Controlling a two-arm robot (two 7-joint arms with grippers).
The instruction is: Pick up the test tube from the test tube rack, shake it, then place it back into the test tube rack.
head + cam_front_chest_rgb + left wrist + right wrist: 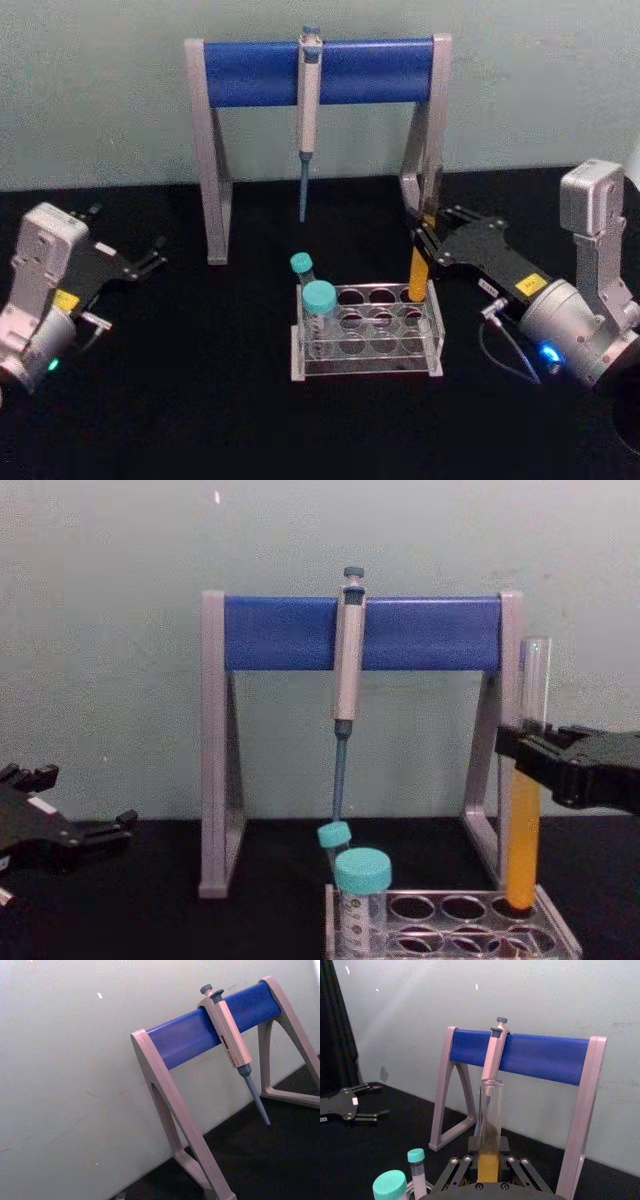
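Orange-yellow liquid fills the lower half of the test tube (523,840), which you can see held upright with its open top up by the blue bar. Its round lower end is just above the back right hole of the test tube rack (370,367). Your right gripper (424,245) reaches in from the right and pinches the test tube about halfway up, one finger on each side of the glass, at about the top of the liquid.

On the left side of the rack you have two teal-capped tubes: a wider one (319,300) in the front row and a thinner one (302,265) just behind it. The other holes hold nothing.

Behind the rack stands the grey stand with its blue crossbar (250,72), and a pipette (308,100) hangs from the middle of the bar, tip down. The right leg of the stand is close behind the pinched test tube.

Your left gripper (379,1100) is held well off to the left above the black surface (200,410), fingers spread and holding nothing.
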